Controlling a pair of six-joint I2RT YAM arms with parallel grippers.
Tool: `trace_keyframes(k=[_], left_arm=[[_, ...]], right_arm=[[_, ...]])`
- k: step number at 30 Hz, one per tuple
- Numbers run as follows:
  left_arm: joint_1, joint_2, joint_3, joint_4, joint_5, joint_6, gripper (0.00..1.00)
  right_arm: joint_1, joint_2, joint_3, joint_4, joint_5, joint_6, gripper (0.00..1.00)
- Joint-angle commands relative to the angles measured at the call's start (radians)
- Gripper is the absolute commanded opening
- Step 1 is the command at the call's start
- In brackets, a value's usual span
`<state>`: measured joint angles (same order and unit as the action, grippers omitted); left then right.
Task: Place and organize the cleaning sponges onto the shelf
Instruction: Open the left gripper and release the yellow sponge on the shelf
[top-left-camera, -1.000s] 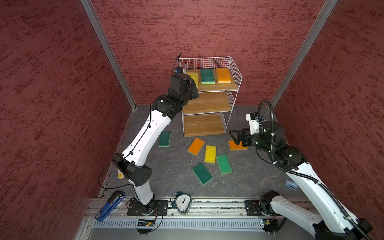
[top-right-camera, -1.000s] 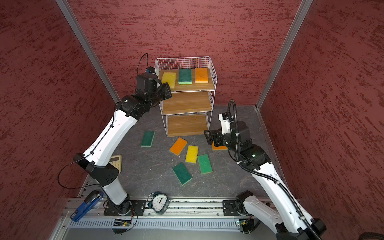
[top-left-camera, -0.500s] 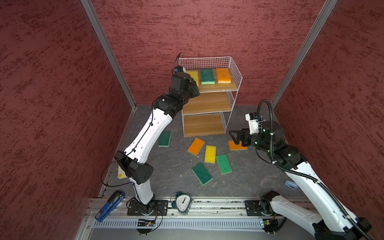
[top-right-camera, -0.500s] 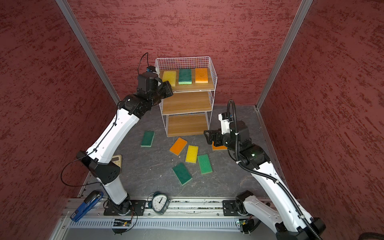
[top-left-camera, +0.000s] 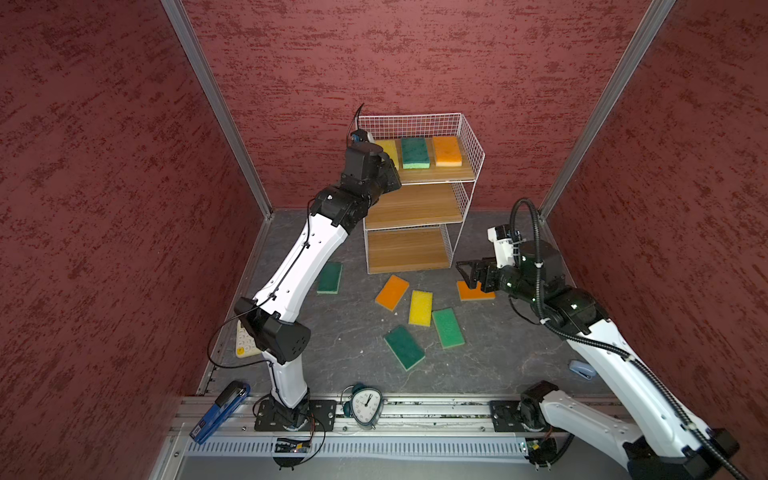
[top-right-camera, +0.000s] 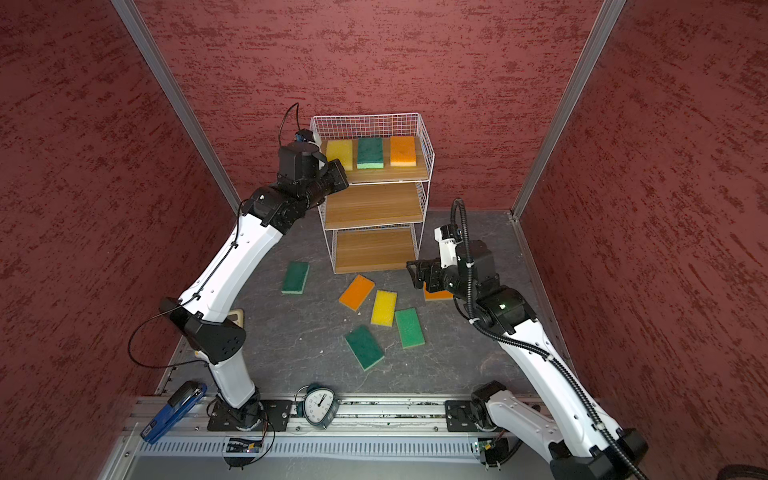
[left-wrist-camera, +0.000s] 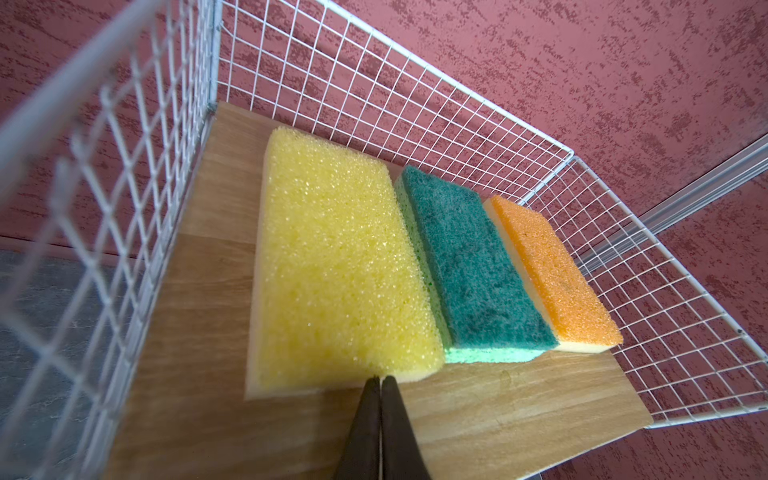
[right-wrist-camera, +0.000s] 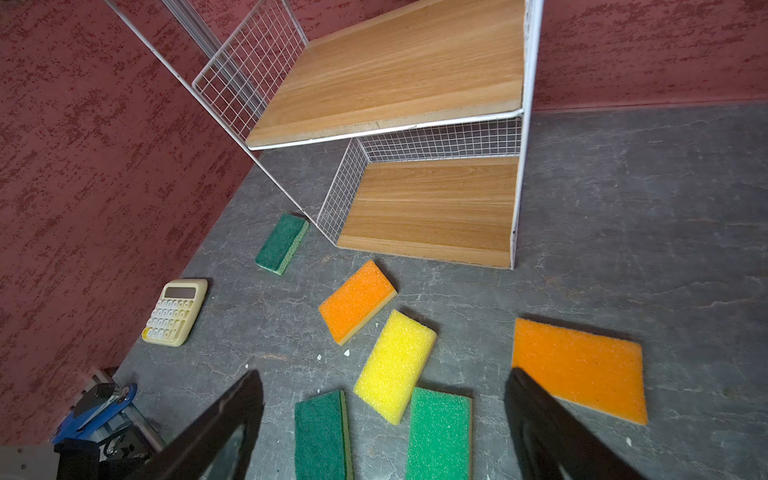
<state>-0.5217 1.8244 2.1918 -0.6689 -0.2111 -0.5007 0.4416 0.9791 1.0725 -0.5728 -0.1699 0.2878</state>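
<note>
Only my left wrist view shows the left gripper (left-wrist-camera: 380, 380) pinched together, empty, at the near edge of the yellow sponge (left-wrist-camera: 336, 266) on the shelf (top-left-camera: 415, 203) top board, upper centre in both top views, that arm stretched high, while the right gripper (right-wrist-camera: 384, 374) hangs spread wide, well above the loose sponges (top-left-camera: 419, 307) at centre right.

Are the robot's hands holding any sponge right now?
No. The left gripper is shut on nothing, beside the yellow sponge; the right gripper hangs open and empty.
</note>
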Motion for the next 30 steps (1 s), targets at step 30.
trace_keyframes(k=[30], left_arm=[[0.018,0.02,0.007,-0.019,0.019,0.037,0.09]], right_arm=[[0.006,0.021,0.007,0.016,0.027,-0.006,0.92]])
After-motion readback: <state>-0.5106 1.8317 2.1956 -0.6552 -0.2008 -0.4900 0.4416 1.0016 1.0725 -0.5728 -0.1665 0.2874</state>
